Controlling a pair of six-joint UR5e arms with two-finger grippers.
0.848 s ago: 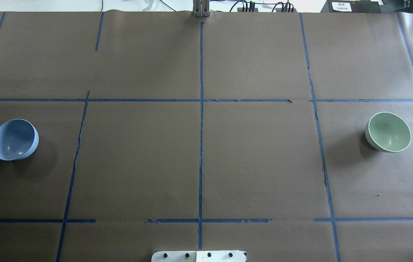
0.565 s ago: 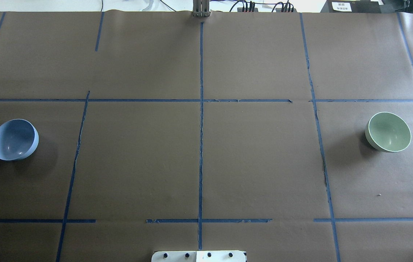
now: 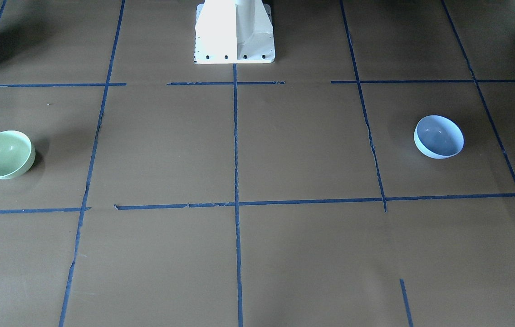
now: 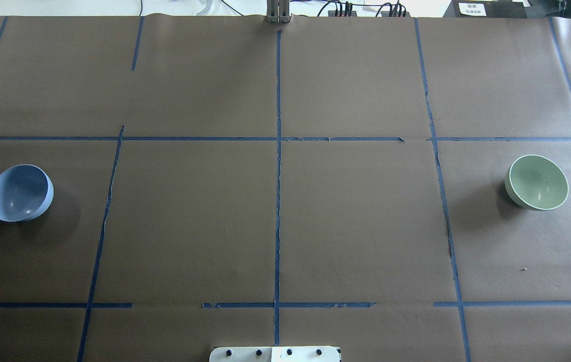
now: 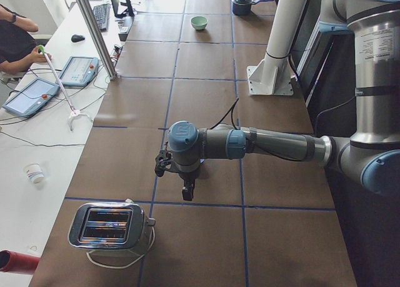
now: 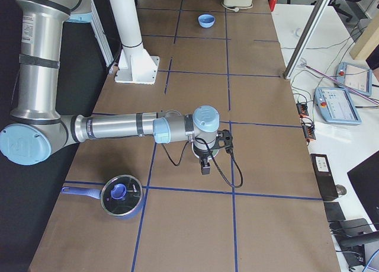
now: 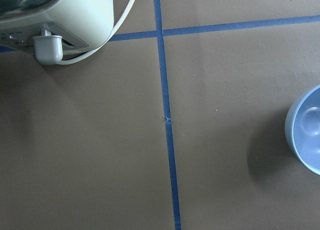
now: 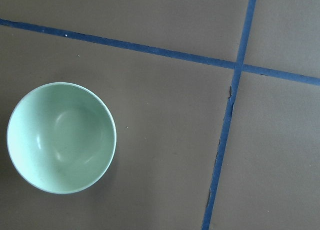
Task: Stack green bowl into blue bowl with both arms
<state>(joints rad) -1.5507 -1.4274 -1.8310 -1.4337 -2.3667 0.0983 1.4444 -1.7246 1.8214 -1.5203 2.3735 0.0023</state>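
The green bowl [image 4: 537,182] stands upright on the table's right side; it also shows in the front view [image 3: 5,154] and in the right wrist view [image 8: 61,137], below and left of the camera. The blue bowl [image 4: 20,193] stands upright on the far left; the left wrist view cuts it off at the right edge [image 7: 305,137]. Neither arm shows in the overhead or front view. The left gripper [image 5: 186,192] and the right gripper [image 6: 204,165] show only in the side views, pointing down above the table. I cannot tell whether they are open or shut.
A toaster [image 5: 109,227] with its cord stands at the table's left end, near the blue bowl. A blue pot with a glass lid [image 6: 121,196] stands at the right end. The white pedestal [image 3: 234,32] is at the robot's edge. Blue tape lines cross the brown paper.
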